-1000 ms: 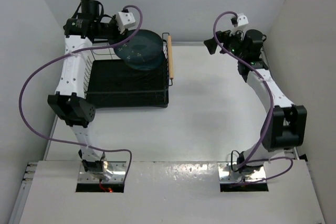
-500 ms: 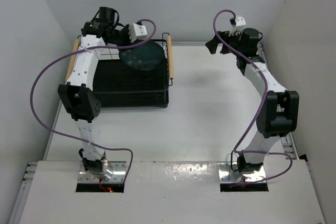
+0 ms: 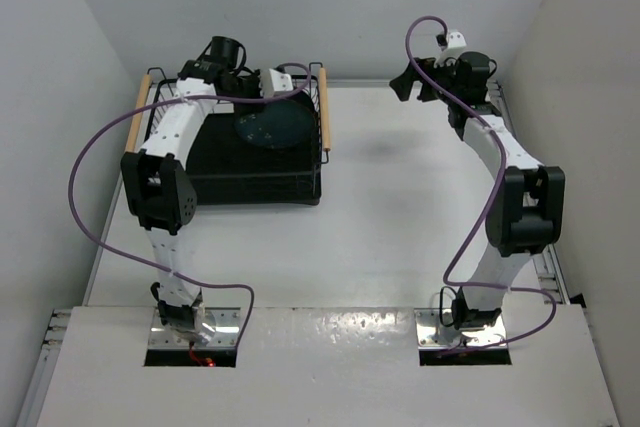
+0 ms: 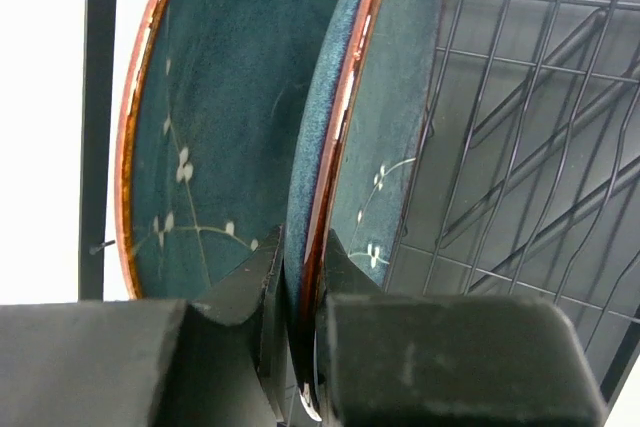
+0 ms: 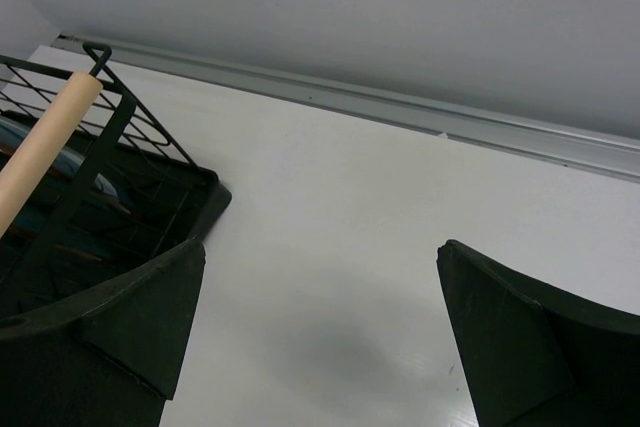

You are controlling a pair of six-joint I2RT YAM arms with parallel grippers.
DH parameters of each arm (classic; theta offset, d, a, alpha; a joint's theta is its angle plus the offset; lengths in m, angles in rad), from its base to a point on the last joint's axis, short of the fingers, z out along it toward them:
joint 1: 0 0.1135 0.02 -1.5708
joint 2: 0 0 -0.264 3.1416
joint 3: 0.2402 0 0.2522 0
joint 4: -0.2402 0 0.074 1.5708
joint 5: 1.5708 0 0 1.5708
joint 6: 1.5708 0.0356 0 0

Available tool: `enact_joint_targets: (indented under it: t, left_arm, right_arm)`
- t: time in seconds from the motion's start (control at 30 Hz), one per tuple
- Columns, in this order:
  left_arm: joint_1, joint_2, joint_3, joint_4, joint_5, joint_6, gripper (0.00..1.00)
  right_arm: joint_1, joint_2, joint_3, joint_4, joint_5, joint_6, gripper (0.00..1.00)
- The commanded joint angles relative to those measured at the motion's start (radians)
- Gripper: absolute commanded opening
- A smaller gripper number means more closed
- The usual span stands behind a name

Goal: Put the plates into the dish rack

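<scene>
The black wire dish rack (image 3: 240, 169) stands at the back left of the table. My left gripper (image 3: 268, 87) reaches over its far right part and is shut on the rim of a teal plate (image 3: 275, 127). In the left wrist view this plate (image 4: 385, 117) stands on edge between my fingers (image 4: 240, 287), inside the rack's wires (image 4: 520, 147). A second teal plate (image 4: 215, 117) stands on edge just left of it, by the rack's wall. My right gripper (image 3: 405, 82) is open and empty, raised at the back of the table; its wrist view (image 5: 320, 297) shows bare table.
The rack has two light wooden handles, left (image 3: 138, 112) and right (image 3: 322, 112); the right one shows in the right wrist view (image 5: 45, 142). White walls close the table at back and sides. A metal strip (image 5: 450, 122) runs along the back wall.
My left arm has swung forward and lowered the plate from above the rack down into its far right part. My right arm has moved slightly down and stayed open.
</scene>
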Motion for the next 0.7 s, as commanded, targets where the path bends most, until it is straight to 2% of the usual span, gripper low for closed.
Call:
enact_joint_targets:
  t: [0.0,0.27,0.33,0.43,0.53,0.67]
  left_arm:
    - [-0.011,-0.079,0.014,0.171,0.028,-0.027,0.0]
    - [-0.029,-0.1,-0.063,0.171,0.008,-0.024,0.0]
    - [-0.029,-0.109,-0.086,0.171,-0.004,-0.015,0.12]
    - [-0.039,-0.109,-0.086,0.171,-0.024,-0.015,0.38]
    - [-0.039,-0.109,-0.053,0.18,-0.036,-0.038,0.48]
    - [-0.039,-0.109,-0.031,0.18,-0.045,-0.038,0.54]
  right_arm:
    - [-0.004,0.005,0.055,0.022,-0.007,0.011,0.99]
    - [-0.001,0.015,0.064,0.031,-0.007,0.016,0.99]
    - [-0.002,0.011,0.058,0.034,-0.008,0.017,0.99]
    - [-0.005,0.012,0.061,0.034,-0.011,0.017,0.99]
    - [-0.004,0.011,0.061,0.034,-0.016,0.019,0.99]
    - [-0.001,0.003,0.049,0.041,-0.025,0.022,0.99]
